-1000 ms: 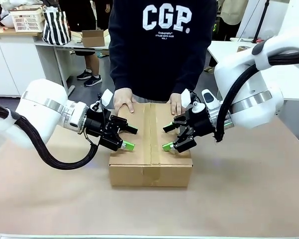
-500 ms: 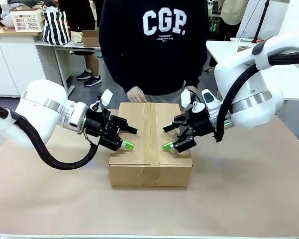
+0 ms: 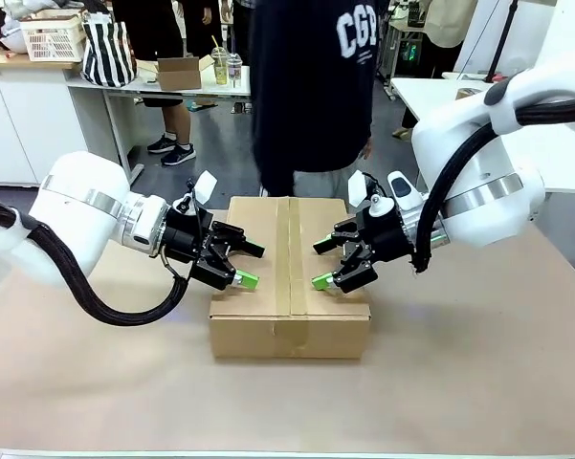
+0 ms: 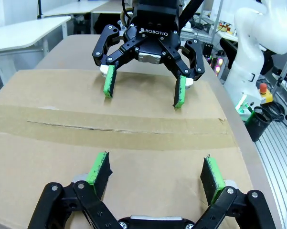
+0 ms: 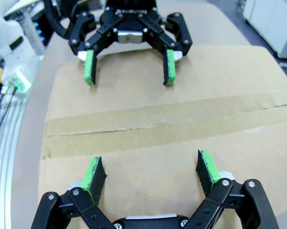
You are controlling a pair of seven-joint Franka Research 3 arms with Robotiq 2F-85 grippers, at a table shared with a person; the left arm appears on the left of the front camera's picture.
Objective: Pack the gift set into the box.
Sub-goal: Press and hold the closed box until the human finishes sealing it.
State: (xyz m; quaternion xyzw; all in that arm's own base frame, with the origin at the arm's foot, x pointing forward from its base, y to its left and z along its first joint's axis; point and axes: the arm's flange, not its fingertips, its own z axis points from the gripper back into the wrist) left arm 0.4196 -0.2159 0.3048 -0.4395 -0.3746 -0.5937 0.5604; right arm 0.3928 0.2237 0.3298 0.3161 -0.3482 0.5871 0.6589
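Note:
The box [image 3: 289, 287] sits in the middle of the table with its flaps closed and a strip of brown tape [image 3: 289, 251] down the top seam. Just above its left half my left gripper [image 3: 250, 265] hovers open and empty. Facing it over the right half is my right gripper [image 3: 320, 265], also open and empty. The left wrist view has my left gripper [image 4: 155, 167] above the box top [image 4: 110, 143], with the right gripper [image 4: 143, 90] opposite. The right wrist view mirrors this: right gripper [image 5: 150, 164], box top [image 5: 157, 129], left gripper [image 5: 129, 71]. The gift set is out of view.
A person [image 3: 316, 96] in a dark sweatshirt stands side-on behind the table's far edge, hands off the box. Brown paper covers the table [image 3: 478, 363], with free room on both sides of the box. A small carton [image 3: 178, 72] sits on a desk far behind.
The person's hands lifted off the box's far edge, and the person stepped back and turned sideways. Both grippers stayed where they were, still open.

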